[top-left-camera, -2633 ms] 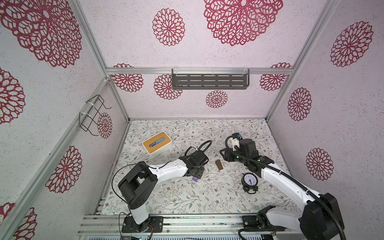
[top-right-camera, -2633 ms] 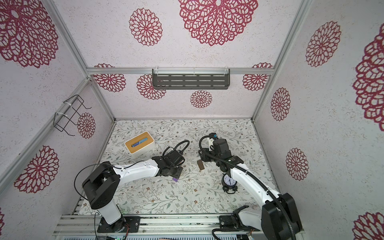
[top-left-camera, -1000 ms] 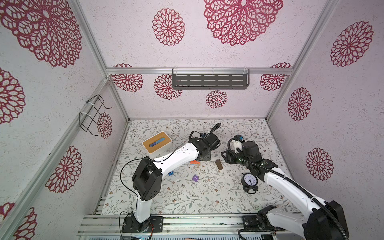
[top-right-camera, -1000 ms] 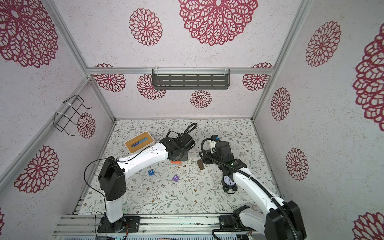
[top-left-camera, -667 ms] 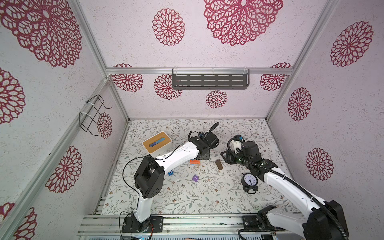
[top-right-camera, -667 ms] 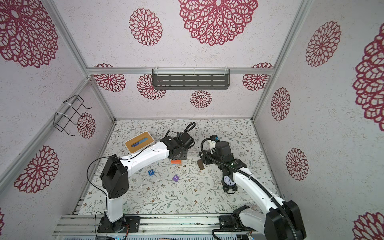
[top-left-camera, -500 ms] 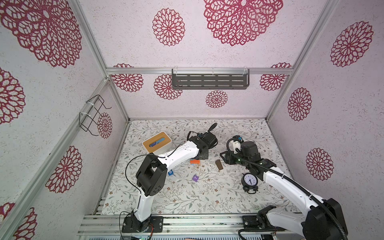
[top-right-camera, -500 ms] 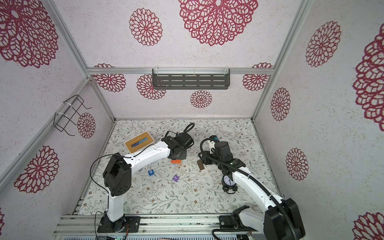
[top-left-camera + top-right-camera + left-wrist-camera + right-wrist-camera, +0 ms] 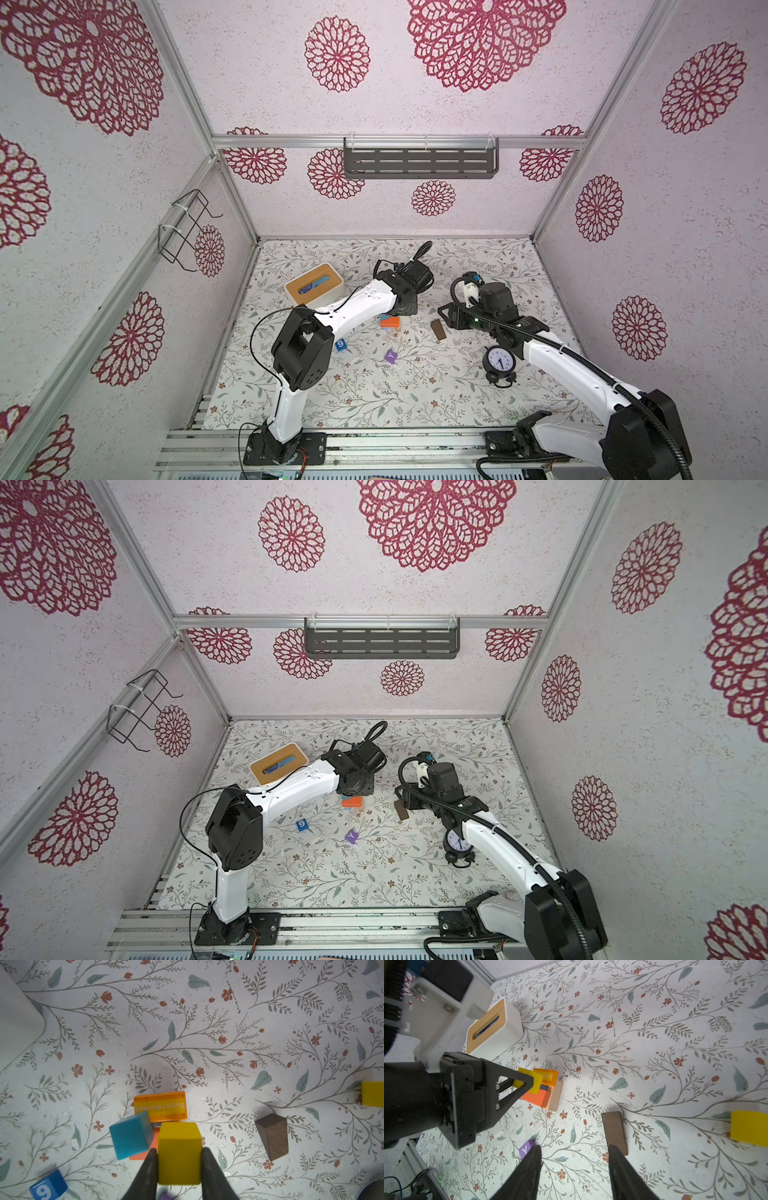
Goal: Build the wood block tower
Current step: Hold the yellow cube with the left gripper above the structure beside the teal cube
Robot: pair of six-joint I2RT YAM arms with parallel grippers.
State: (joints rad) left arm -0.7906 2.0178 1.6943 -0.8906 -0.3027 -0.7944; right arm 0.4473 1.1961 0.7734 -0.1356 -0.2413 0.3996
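My left gripper is shut on a yellow block, held just over the tower, a low stack of an orange "Supermarket" block, an orange block and a tan block. A teal cube sits tilted against that stack. The dark brown bar lies flat to the right. My right gripper hangs open above the mat, closer to the bar than to the purple "Y" cube. The blue "9" cube lies loose nearer the front.
A second yellow block lies beyond the brown bar. The white box with a wooden lid stands at the back left. The black alarm clock stands beside my right forearm. Walls enclose the mat on three sides.
The left arm has swung from the near middle of the mat back to the orange stack, uncovering the blue cube. Over the last second it barely shifts. The right arm stays almost still.
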